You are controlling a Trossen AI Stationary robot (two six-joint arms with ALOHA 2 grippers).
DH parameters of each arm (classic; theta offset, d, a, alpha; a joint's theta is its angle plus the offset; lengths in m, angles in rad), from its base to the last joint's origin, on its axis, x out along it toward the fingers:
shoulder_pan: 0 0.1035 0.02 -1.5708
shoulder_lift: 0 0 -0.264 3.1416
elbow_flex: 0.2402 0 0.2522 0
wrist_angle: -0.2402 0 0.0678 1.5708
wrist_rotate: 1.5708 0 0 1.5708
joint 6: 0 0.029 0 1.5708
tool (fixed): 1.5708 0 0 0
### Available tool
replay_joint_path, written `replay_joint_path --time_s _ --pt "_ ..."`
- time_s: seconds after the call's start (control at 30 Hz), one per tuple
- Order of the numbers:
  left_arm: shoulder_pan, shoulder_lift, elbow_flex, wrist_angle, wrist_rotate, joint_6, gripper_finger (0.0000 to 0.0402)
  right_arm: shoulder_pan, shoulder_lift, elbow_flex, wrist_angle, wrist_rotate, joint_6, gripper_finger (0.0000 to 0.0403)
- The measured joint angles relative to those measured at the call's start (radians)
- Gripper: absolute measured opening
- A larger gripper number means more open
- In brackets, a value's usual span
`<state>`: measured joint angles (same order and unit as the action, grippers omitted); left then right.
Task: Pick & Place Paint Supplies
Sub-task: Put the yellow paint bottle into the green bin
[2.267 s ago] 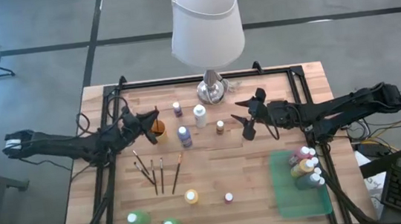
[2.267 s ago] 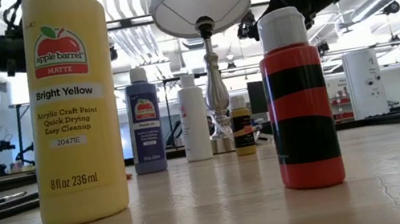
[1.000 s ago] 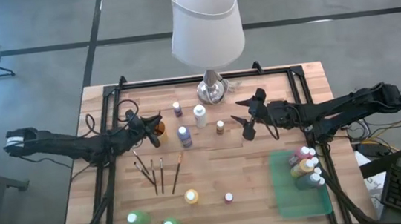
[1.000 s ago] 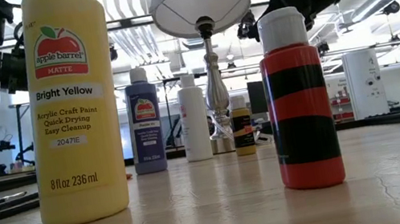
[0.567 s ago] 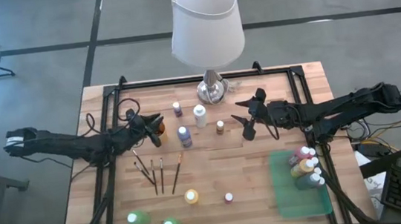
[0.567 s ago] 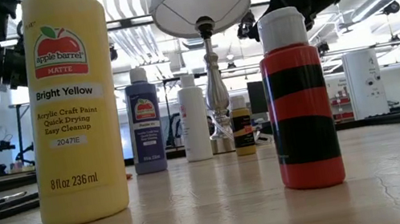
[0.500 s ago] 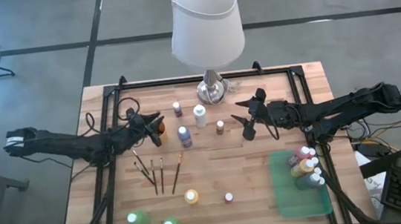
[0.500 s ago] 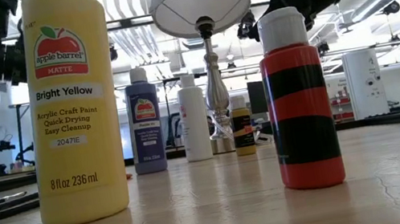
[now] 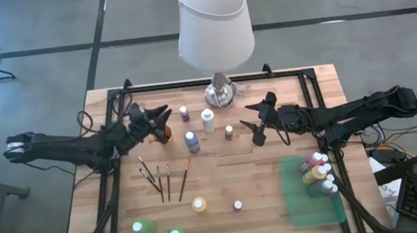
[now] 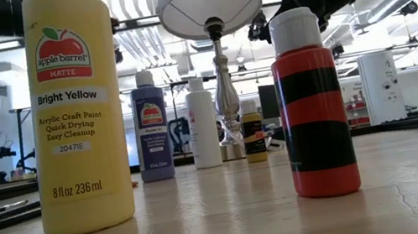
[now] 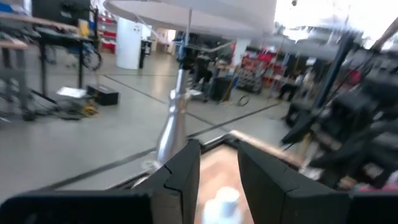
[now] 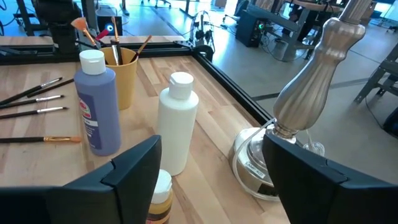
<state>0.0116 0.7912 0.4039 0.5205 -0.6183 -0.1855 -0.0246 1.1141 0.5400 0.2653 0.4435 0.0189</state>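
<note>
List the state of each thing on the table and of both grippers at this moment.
Left gripper: open, above the orange cup.
Right gripper: open, empty.
Orange cup: upright, brushes inside.
White bottle: upright, capped.
Loose paintbrushes: flat on the table.
Green tray: flat, bottles standing in it.
Lamp: upright.

Your high camera is looking straight down on the whole table (image 9: 222,169) and both arms. Your low camera is sitting at tabletop level, very near a yellow bottle (image 10: 76,114), facing the lamp (image 10: 220,64). Each wrist camera is looking forward past its own fingers. All four views are sharing that lamp (image 9: 215,34).
</note>
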Motion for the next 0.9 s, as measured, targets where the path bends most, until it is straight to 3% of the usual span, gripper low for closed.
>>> replay_joint_path --time_s 0.23,0.47,0.7,0.9 --pt "0.0 0.001 0.011 0.001 0.042 -0.069 0.0115 0.0 0.0 0.0 0.0 0.0 0.022 0.0301" --pt "0.0 0.02 0.011 0.023 0.153 0.063 0.0113 0.0 0.0 0.0 0.011 0.0 0.057 0.0323" --pt "0.0 0.058 0.017 0.151 0.156 0.157 0.0113 0.0 0.0 0.021 0.018 -0.028 0.135 0.0343" --pt "0.0 0.062 0.019 0.164 0.145 0.252 0.0113 -0.001 0.0 0.024 0.03 -0.083 0.189 0.0347"
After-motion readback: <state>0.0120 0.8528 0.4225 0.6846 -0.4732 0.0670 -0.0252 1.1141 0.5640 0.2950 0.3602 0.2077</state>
